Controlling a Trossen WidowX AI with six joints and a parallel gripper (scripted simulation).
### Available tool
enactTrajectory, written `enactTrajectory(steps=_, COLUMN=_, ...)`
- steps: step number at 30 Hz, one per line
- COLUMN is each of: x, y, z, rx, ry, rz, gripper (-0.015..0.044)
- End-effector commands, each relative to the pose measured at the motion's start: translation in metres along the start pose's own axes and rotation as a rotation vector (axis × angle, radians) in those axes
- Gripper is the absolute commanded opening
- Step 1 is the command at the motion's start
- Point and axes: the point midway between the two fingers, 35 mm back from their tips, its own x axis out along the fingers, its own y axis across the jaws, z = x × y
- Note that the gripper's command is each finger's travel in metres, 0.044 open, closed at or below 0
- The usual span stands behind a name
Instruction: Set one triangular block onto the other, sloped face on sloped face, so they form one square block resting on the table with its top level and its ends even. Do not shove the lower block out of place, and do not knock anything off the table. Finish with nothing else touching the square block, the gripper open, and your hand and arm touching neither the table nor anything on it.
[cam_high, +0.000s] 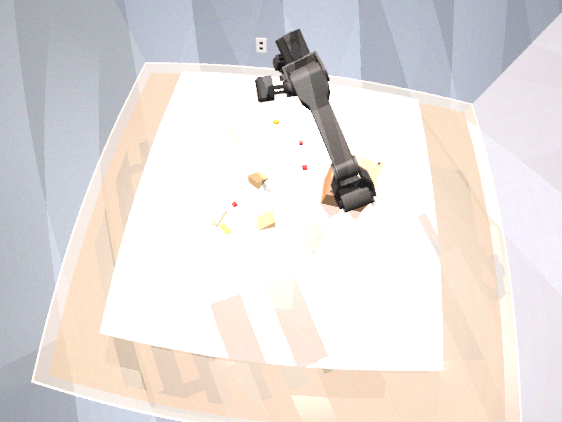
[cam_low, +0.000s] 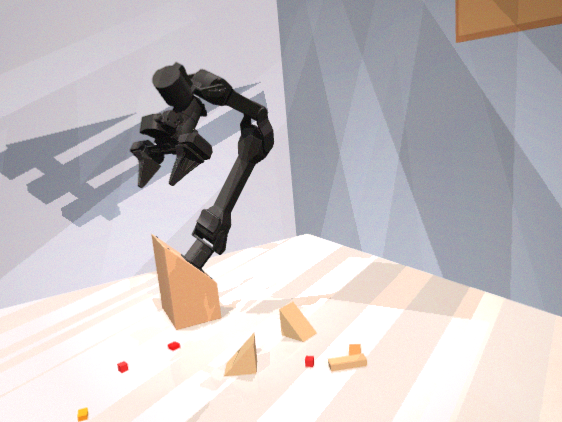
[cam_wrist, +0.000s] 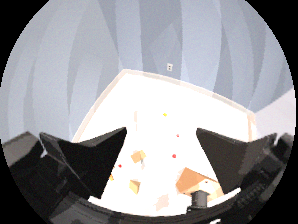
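Through the wrist view I see my pincer (cam_wrist: 160, 145) spread wide with nothing between its dark fingers, high above the pale bench (cam_wrist: 220, 106) scattered with small tan blocks (cam_wrist: 139, 157).

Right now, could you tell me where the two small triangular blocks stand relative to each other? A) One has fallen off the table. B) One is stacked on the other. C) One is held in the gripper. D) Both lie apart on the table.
D: one triangular block and the other sit apart on the table, while the open gripper hangs empty high above them.
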Motion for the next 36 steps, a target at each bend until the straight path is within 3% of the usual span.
enactTrajectory(steps=1, x=0.039, y=0.049, z=-0.033, rx=-0.453, ry=0.109, rz=-0.018, gripper=0.044)
enactTrajectory(steps=11, x=0.116, y=0.128, z=-0.148, rx=-1.446, ry=0.415, rz=0.012, gripper=0.044)
enactTrajectory(steps=20, x=0.164, y=0.152, z=-0.272, rx=-2.271, ry=0.734, rz=0.144, gripper=0.044)
enactTrajectory(steps=36, x=0.179, y=0.147, z=-0.284, rx=-2.321, ry=0.756, rz=0.157, gripper=0.044)
